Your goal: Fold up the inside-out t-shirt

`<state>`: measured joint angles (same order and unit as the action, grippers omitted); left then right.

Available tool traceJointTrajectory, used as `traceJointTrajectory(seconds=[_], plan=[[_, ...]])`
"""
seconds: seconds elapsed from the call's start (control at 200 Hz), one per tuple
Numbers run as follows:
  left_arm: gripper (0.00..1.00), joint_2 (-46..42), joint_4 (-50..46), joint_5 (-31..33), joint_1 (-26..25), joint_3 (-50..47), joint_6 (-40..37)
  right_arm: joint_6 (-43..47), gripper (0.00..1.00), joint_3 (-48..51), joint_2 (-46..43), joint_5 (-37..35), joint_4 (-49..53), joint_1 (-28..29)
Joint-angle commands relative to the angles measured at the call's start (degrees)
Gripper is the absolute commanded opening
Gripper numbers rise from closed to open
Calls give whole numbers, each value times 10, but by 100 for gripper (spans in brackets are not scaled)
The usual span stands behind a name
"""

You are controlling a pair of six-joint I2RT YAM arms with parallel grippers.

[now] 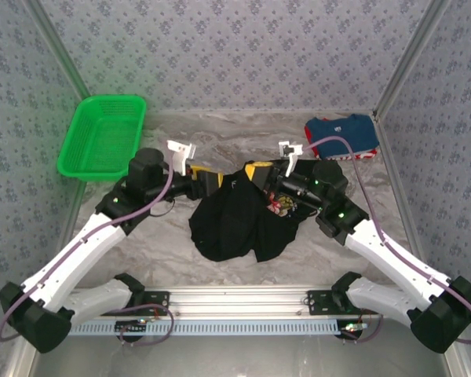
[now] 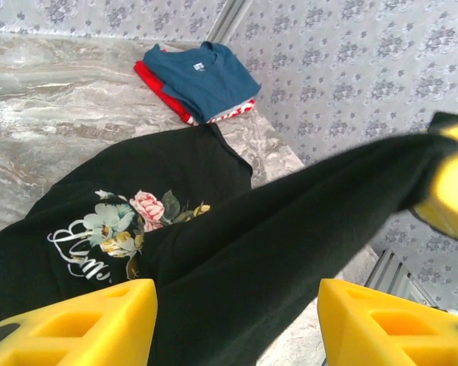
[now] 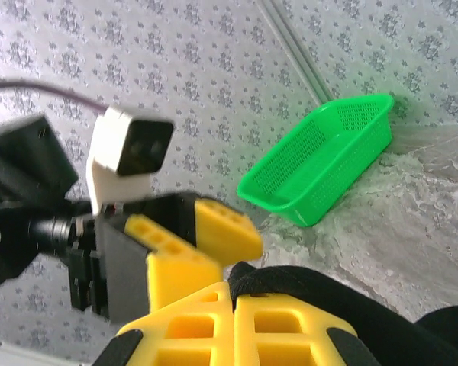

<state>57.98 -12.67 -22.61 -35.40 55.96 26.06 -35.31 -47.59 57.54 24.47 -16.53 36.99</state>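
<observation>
While the shirt (image 1: 234,224) lay bunched at the centre of the surface (image 1: 165,243), the right tool (image 3: 233,301) was clamped shut on a raised fold at its 1 o'clock edge. At 11 o'clock, the left tool (image 2: 237,320) stood open, black cloth beyond its fingertips (image 2: 84,320).

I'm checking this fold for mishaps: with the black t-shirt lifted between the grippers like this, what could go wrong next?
1. The left gripper stands open and empty beside a raised strip of the t-shirt. The right gripper, shut on the fabric, carries it alone, so the cloth may slump and bunch.
2. The two grippers sit very close together, so their fingers could collide on the next move.
</observation>
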Motion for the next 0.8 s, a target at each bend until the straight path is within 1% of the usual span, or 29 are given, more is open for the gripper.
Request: traceJointTrajectory(seconds=[0.0,0.075,0.165,0.305,0.38,0.425,0.49,0.525,0.57,0.615,0.655,0.69,0.744,0.794], plan=[[59,-3,77,15,-43,-46,-5,-29,0,-15,11,-21,-42,0],[61,9,106,34,-76,-55,-21,-33,0,-20,19,-13,-41,1],[64,32,98,75,-100,-35,-59,-40,0,-25,27,1,-39,1],[66,78,100,117,-106,-5,-103,-42,0,-28,29,26,-32,1],[62,102,122,111,-106,5,-116,-42,0,-30,28,33,-23,2],[57,114,134,112,-106,10,-116,-42,0,-32,27,38,-19,1],[42,127,153,99,-105,15,-118,-42,0,-34,27,44,-5,1],[30,132,161,87,-104,18,-117,-42,0,-35,25,49,4,0],[13,135,170,63,-102,19,-115,-42,0,-35,23,49,16,-4],[0,133,179,36,-97,14,-113,-37,0,-38,19,43,39,-12],[0,127,187,12,-91,6,-106,-23,0,-45,13,32,76,-20],[0,120,196,-13,-83,-2,-98,-13,9,-54,8,15,120,-27],[0,109,206,-54,-65,-15,-77,47,19,-68,-2,-18,194,-32],[0,100,212,-86,-47,-22,-54,99,28,-84,-7,-65,267,-32]])
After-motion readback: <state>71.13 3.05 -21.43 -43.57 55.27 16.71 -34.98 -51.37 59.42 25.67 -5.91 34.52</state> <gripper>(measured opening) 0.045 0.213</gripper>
